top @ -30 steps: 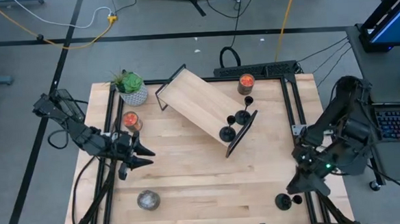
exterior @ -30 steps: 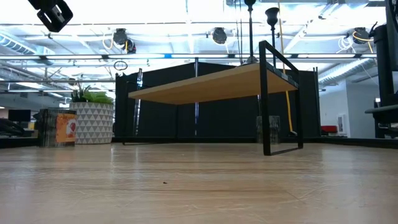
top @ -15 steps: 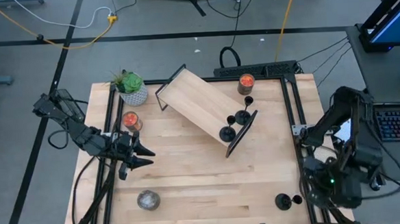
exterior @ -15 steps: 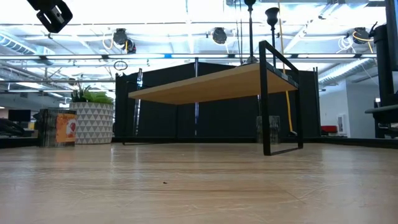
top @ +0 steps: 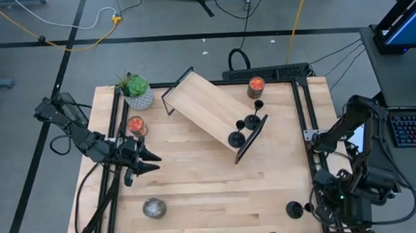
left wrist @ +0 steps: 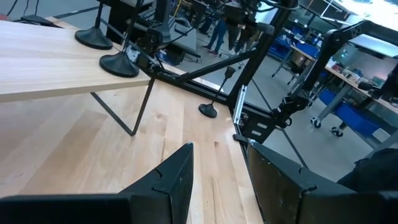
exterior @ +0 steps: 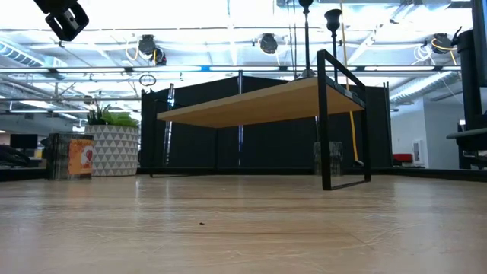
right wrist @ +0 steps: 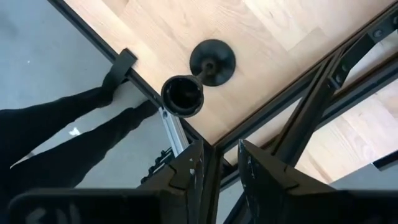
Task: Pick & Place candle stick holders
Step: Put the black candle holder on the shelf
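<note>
Two black candle stick holders (top: 235,138) (top: 252,121) stand on their round bases on the right end of a tilted wooden shelf (top: 204,109). A third holder (top: 294,210) stands on its base on the table by the near right corner. The right wrist view looks down on its cup (right wrist: 182,95) and base (right wrist: 212,62). My right gripper (top: 314,208) hovers beside it over the table's right frame rail, narrowly open (right wrist: 221,171) and empty. My left gripper (top: 152,162) waits open (left wrist: 219,180) over the table's left part.
A potted plant (top: 137,92) and a candle jar (top: 136,125) stand at the far left. Another jar (top: 256,87) stands behind the shelf. A grey ball (top: 154,208) lies near the front left. Black frame rails (top: 305,125) run along the table's edges. The table's middle (top: 219,187) is bare wood.
My right arm has moved toward the table's near right corner, down closer to the tabletop. The holder at that corner has stayed standing where it was.
</note>
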